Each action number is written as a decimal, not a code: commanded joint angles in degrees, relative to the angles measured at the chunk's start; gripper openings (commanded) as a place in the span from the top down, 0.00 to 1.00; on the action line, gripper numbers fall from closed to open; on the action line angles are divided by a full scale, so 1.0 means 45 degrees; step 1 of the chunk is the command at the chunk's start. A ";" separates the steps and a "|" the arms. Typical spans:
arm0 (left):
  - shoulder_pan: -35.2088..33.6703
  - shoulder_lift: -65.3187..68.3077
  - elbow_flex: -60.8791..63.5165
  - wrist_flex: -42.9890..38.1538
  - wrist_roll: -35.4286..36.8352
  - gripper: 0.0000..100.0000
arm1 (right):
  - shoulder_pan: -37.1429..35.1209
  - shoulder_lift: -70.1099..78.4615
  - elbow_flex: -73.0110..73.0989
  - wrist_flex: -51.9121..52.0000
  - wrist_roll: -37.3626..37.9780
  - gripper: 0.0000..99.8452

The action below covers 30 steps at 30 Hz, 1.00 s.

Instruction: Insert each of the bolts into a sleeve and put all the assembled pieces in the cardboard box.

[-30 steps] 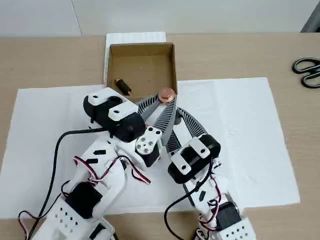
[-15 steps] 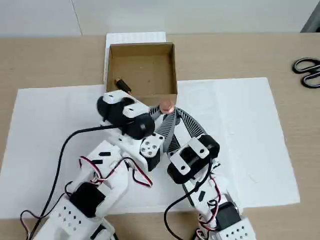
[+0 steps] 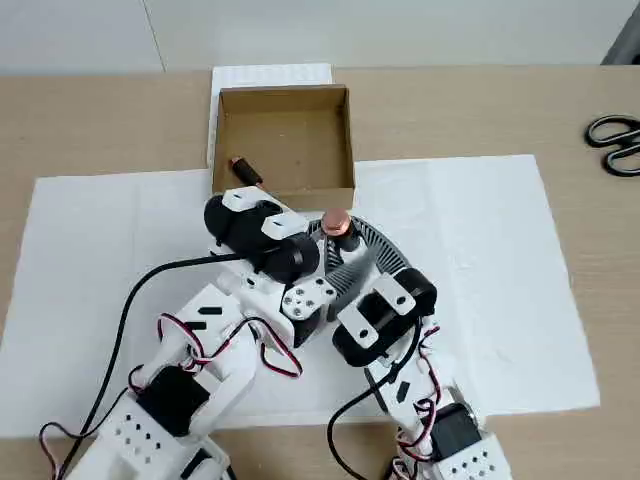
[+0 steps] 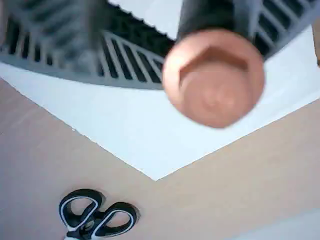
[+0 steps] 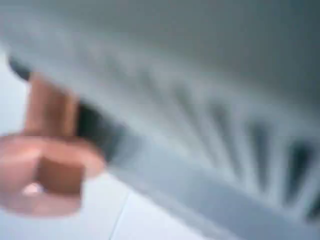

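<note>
A copper bolt [image 3: 337, 222] with a black sleeve [image 3: 347, 241] under its head hangs just in front of the cardboard box [image 3: 283, 96], near the box's front right corner. My left gripper [image 3: 330, 232] comes at it from the left. My right gripper [image 3: 346, 236] comes from below, its grey ribbed fingers [image 3: 384, 249] closing in on the same piece. Up close in the left wrist view, the bolt head [image 4: 215, 75] faces the camera with the sleeve [image 4: 205, 15] behind it. The right wrist view has the bolt [image 5: 45, 165] beside the sleeve [image 5: 95, 131]. One assembled piece [image 3: 245, 170] lies inside the box.
White paper [image 3: 480, 260] covers the middle of the wooden table [image 3: 100, 120]. Black scissors [image 3: 615, 143] lie at the far right edge, and the left wrist view has the scissors [image 4: 97, 220] too. A black cable [image 3: 130, 310] trails beside the left arm.
The bolt and sleeve have come back from the box's front wall toward the arms. The left arm has swung to the right, closer to the right arm.
</note>
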 commanded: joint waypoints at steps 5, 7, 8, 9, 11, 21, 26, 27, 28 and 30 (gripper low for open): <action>0.0020 0.0098 -0.0400 0.0449 -0.0156 0.74 | 0.0068 -0.0244 0.0078 -0.0205 0.0059 1.00; 0.0020 0.0098 -0.0322 0.0469 -0.0723 0.74 | 0.0068 -0.0244 0.0078 -0.0205 0.0059 1.00; 0.0000 0.0098 -0.0322 0.0469 -0.0957 0.74 | 0.0068 -0.0244 0.0078 -0.0205 0.0059 1.00; 0.0000 0.0098 -0.0322 0.0469 -0.1133 0.74 | 0.0068 -0.0244 0.0078 -0.0205 0.0059 1.00; -0.0020 0.0098 -0.0400 0.0469 -0.1270 0.74 | 0.0068 -0.0244 0.0078 -0.0205 0.0059 1.00; -0.1778 0.0098 -0.0322 0.0469 -0.1817 0.74 | 0.0068 -0.0244 0.0078 -0.0205 0.0059 1.00; -0.1778 0.0078 -0.0850 0.0430 -0.1758 0.74 | 0.0068 -0.0244 0.0078 -0.0205 0.0059 1.00; -0.1758 0.0078 -0.1143 0.0430 -0.1680 0.74 | 0.0068 -0.0225 0.0078 -0.0205 0.0059 1.00; -0.1758 0.0078 -0.1475 0.0449 -0.1504 0.74 | 0.0068 -0.0225 0.0078 -0.0205 0.0078 1.00; -0.1739 0.0078 -0.2276 0.0488 -0.1055 0.74 | 0.0088 -0.0205 0.0078 -0.0205 0.0078 1.00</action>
